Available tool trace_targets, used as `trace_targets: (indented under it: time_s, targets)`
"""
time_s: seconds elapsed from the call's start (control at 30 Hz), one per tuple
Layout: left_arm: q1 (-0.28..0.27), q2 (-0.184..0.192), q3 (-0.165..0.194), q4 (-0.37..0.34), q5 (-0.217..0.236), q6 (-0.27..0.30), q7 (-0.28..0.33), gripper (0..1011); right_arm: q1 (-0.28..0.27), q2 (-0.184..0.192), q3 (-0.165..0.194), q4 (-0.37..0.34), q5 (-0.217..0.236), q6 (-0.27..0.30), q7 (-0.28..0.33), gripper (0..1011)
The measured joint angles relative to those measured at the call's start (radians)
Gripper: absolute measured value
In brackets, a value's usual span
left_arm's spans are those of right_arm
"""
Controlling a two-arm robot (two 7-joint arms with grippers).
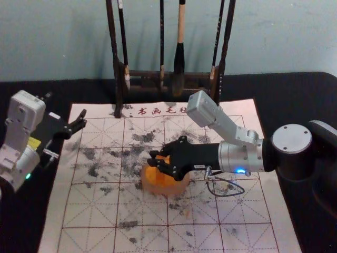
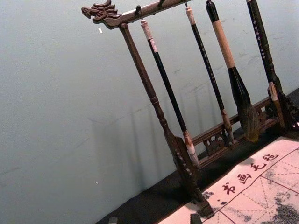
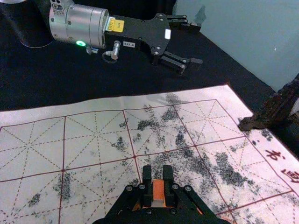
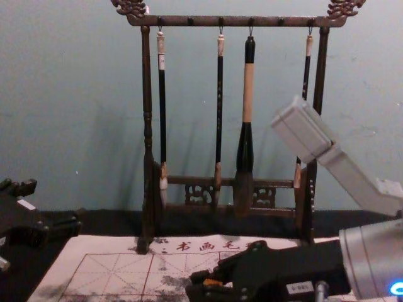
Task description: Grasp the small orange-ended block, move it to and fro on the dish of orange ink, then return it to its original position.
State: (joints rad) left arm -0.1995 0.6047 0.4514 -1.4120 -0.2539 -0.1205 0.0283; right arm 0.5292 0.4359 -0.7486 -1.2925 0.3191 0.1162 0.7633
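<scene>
Blotchy mat (right claw over dish)

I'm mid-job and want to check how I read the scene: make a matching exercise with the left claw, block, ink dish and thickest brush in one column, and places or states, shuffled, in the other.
Things
1. left claw
2. orange-ended block
3. ink dish
4. thickest brush

Places or states
A. hanging from the rack
B. sitting on the gridded sheet
C. open, holding nothing
D. clamped between the fingers of the right claw

Pairs: 1-C, 2-D, 3-B, 4-A
</scene>
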Motion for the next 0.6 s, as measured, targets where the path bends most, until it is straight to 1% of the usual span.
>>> trace_targets:
  time_s: [0.27, 0.6]
  targets:
    - [0.0, 0.0, 0.0, 0.0, 0.0, 0.0, 0.0, 1002, 0.016, -0.02, -0.005, 0.031, 0.0, -0.002, 0.0, 145]
    - [0.0, 0.0, 0.0, 0.0, 0.0, 0.0, 0.0, 1001, 0.034, -0.037, 0.002, 0.068, -0.001, -0.006, -0.011, 145]
